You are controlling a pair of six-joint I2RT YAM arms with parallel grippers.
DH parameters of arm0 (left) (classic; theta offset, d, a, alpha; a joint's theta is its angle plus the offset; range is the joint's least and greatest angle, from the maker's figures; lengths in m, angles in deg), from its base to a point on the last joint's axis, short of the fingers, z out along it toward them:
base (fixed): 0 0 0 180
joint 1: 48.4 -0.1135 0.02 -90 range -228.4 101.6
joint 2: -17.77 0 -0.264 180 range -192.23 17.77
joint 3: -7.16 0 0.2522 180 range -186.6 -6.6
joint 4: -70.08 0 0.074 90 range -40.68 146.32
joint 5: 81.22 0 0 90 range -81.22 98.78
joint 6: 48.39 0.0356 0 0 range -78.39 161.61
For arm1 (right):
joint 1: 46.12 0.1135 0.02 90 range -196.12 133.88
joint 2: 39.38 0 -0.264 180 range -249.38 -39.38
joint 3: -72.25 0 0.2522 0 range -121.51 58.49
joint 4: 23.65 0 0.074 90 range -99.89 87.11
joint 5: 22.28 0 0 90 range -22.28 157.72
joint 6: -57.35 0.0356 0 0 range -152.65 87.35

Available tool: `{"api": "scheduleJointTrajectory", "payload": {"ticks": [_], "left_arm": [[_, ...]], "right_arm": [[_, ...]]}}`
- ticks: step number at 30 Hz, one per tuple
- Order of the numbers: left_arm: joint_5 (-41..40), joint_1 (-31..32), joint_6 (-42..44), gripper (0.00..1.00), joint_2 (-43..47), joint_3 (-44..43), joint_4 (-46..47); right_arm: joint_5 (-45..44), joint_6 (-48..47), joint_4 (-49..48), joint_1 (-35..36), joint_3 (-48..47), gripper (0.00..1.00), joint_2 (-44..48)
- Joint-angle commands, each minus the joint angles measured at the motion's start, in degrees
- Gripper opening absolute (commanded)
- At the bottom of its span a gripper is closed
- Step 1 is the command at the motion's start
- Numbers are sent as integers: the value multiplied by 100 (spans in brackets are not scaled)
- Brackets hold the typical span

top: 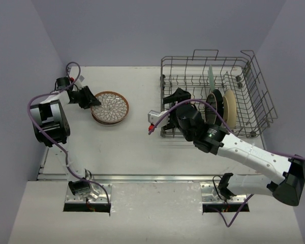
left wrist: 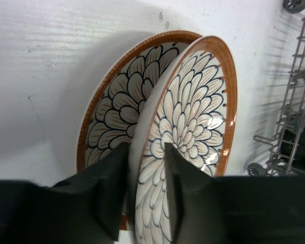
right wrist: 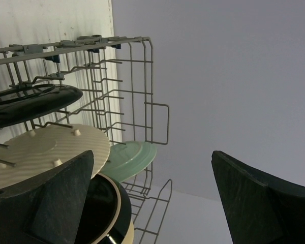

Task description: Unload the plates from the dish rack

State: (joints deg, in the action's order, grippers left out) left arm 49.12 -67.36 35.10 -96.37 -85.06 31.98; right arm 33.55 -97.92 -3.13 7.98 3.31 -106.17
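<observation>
Two brown-rimmed plates with white petal pattern sit at the table's left [top: 110, 108]. In the left wrist view one lies flat [left wrist: 117, 96], and the other [left wrist: 193, 117] is tilted over it. My left gripper [top: 85, 98] [left wrist: 146, 147] is opening around the near rim of the tilted plate. The grey wire dish rack [top: 264, 96] stands at the back right and holds a pale green plate [top: 211, 76] [right wrist: 129, 158], a black plate [top: 215, 104] and a cream plate [top: 230, 107] [right wrist: 46, 150] on edge. My right gripper [top: 177, 95] [right wrist: 152, 152] is open and empty above the rack's left end.
The rack's wire wall and tines [right wrist: 152, 76] are well below my right gripper. Another black plate [right wrist: 30, 104] leans in the rack. A rack corner with wheels [left wrist: 295, 101] shows right of the petal plates. Grey walls close off the table's back and sides.
</observation>
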Motion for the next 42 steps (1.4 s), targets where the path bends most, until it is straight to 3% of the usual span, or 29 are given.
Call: {"api": "scheduleJointTrajectory", "payload": {"ticks": [1, 5, 10, 12, 13, 15, 19, 24, 30, 42], "left_arm": [[-248, 227, -41, 42, 373, -333, 333], [-940, 298, 176, 60, 807, -165, 438], [-1952, 411, 566, 65, 1402, -7, 468], [-2615, 589, 869, 98, 1849, 216, 665], [-2832, 724, 957, 100, 2024, 280, 762], [-4055, 1199, 1449, 100, 2509, 698, 1061], [-4917, 1443, 1649, 100, 3382, 1124, 1360], [-4812, 1523, 1714, 100, 4185, 1247, 1024], [-4651, 1808, 1739, 100, 4647, 1263, 418], [-4382, 2002, 1504, 100, 4497, 1243, 81]], "right_arm": [[-45, 386, 62, -100, -356, 99, 41], [17, 652, 62, -145, -619, 99, 11], [139, 1534, 338, -371, -1448, 99, -133], [290, 2216, 774, -612, -1994, 99, -299], [357, 2448, 931, -717, -2098, 99, -373], [578, 3087, 1317, -1169, -2662, 99, -572], [1195, 4177, 2144, -1949, -3414, 99, -1083], [2275, 5159, 3166, -3468, -4496, 94, -2091], [3527, 5760, 4204, -4873, -6021, 75, -3531], [3912, 5947, 4087, -5295, -6174, 75, -4757]]}}
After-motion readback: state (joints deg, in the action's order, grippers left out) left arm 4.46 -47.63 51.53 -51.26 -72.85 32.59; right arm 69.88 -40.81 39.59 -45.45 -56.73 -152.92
